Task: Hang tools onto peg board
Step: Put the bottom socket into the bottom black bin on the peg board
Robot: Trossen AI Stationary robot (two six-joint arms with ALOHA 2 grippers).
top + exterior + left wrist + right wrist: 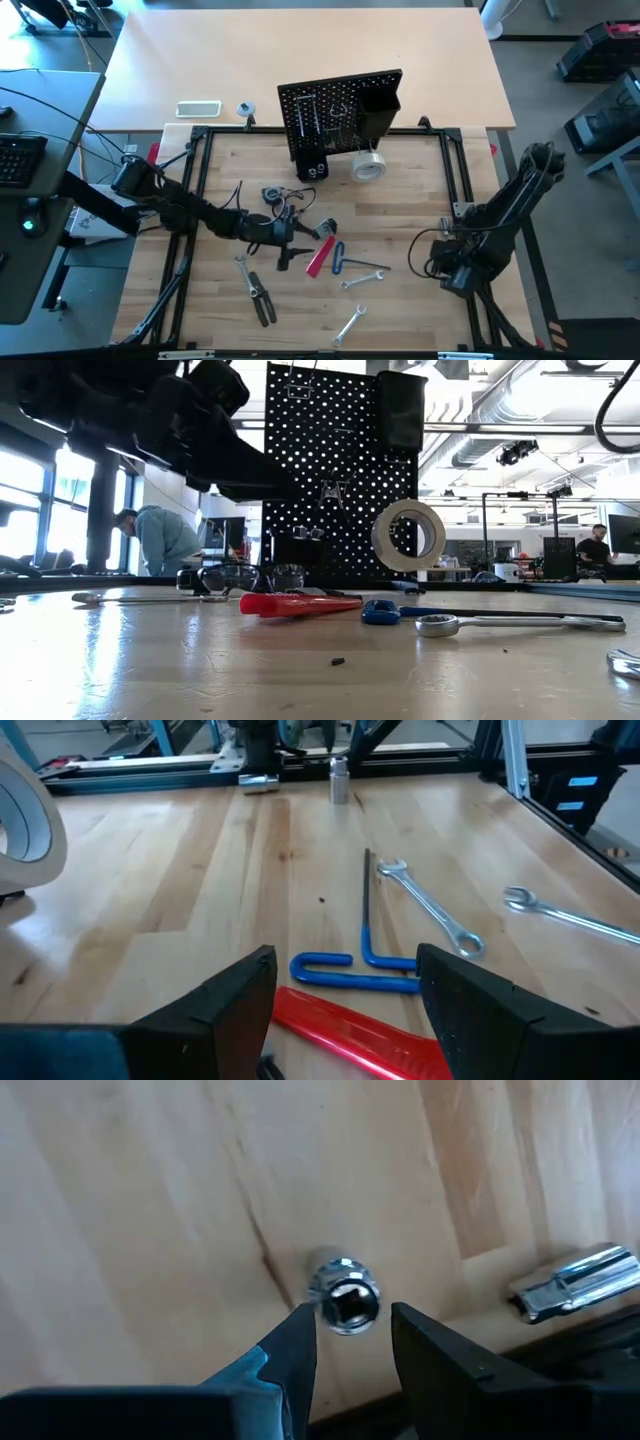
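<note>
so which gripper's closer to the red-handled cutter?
Left. The left gripper sits open right beside the red-handled cutter, its fingers framing the cutter in the left wrist view. The right gripper waits well off toward the table's right side.

Table top [400, 200]: pale wood planks, smooth with a soft sheen, grain plainly visible. Peg board [335, 115] at 12 o'clock: matt black perforated panel; tape roll [368, 166] beside it: pale, slightly glossy. Wrenches [430, 906] and socket [345, 1297]: bright polished metal; cutter handle [360, 1038]: glossy red plastic; hex key [345, 970]: blue glossy coating on its bent end.
</note>
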